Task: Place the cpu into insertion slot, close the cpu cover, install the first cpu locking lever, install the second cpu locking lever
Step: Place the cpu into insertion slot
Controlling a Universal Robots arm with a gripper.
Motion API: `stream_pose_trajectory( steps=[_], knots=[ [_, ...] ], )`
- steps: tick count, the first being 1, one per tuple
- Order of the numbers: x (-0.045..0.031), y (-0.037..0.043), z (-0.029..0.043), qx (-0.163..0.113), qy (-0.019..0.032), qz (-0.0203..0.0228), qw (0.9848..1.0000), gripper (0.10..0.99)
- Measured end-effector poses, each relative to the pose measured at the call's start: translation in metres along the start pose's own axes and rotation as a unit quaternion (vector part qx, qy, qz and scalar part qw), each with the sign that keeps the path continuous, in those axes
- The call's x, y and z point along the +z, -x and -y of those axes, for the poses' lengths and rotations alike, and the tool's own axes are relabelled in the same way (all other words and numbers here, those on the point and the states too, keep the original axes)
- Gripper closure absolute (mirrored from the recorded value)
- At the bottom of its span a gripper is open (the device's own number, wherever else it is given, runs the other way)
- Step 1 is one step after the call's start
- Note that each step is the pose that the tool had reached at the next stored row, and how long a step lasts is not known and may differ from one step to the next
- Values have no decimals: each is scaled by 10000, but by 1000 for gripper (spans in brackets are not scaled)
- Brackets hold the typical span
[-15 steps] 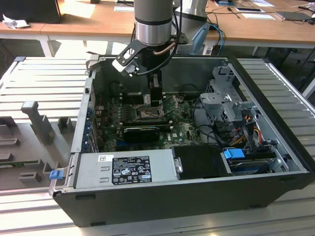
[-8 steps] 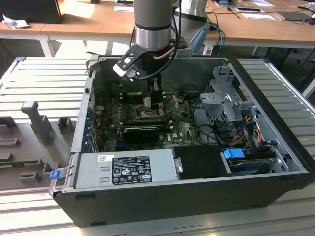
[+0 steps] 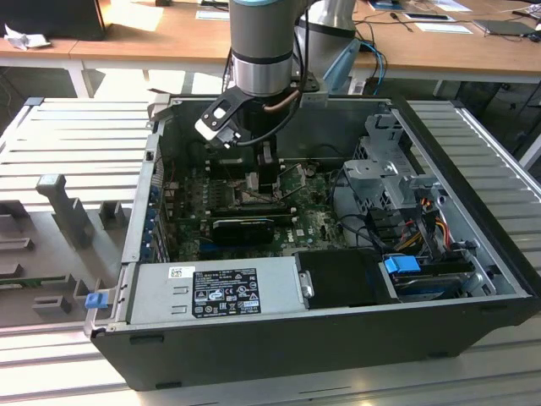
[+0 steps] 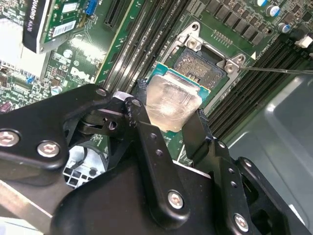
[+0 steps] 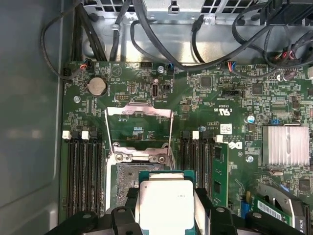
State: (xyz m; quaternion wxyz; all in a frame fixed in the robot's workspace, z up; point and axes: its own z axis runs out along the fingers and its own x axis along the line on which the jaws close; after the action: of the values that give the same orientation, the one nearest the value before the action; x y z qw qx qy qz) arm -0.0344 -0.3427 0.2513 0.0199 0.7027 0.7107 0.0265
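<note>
The robot arm (image 3: 262,51) reached down into the open computer case (image 3: 473,211), with the gripper (image 3: 269,173) low over the green motherboard (image 3: 314,222). In both wrist views the gripper (image 4: 171,107) was clamped on the cpu (image 4: 172,98), with one black finger (image 4: 142,88) pressed on each of two opposite edges. The pale silver-grey lid of the cpu (image 5: 166,200) faced up, and its green edge showed around it.

The cpu hung over the insertion slot (image 5: 124,183) and covered part of it. The rest of the slot's grey contact field (image 4: 200,66) lay bare beside the chip. Whether the chip touched the slot could not be told.

The cpu cover (image 5: 139,110) was swung open, away from the slot, with the green board showing through its square window. Its hinged side met the slot's metal edge. A thin metal rod (image 4: 274,70) ran out from one corner of the slot.

Rows of black memory slots (image 5: 83,166) flanked the insertion slot on two sides. A coin cell battery (image 5: 97,86) sat beyond the open cover. A finned silver heatsink (image 5: 286,144) stood well apart from the slot, past the further memory rows. In the exterior view, a long black card (image 3: 245,227) lay between the slot and the grey power supply (image 3: 211,292).
</note>
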Motion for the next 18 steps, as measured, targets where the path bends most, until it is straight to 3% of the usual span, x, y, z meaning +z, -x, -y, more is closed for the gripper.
stream_pose_trajectory(
  steps=[10, 18],
  knots=[
    [60, -45, 3, 102, 0, 7, 9999, 557],
    [159, -65, 48, 103, 0, 3, 9999, 557]
  ],
)
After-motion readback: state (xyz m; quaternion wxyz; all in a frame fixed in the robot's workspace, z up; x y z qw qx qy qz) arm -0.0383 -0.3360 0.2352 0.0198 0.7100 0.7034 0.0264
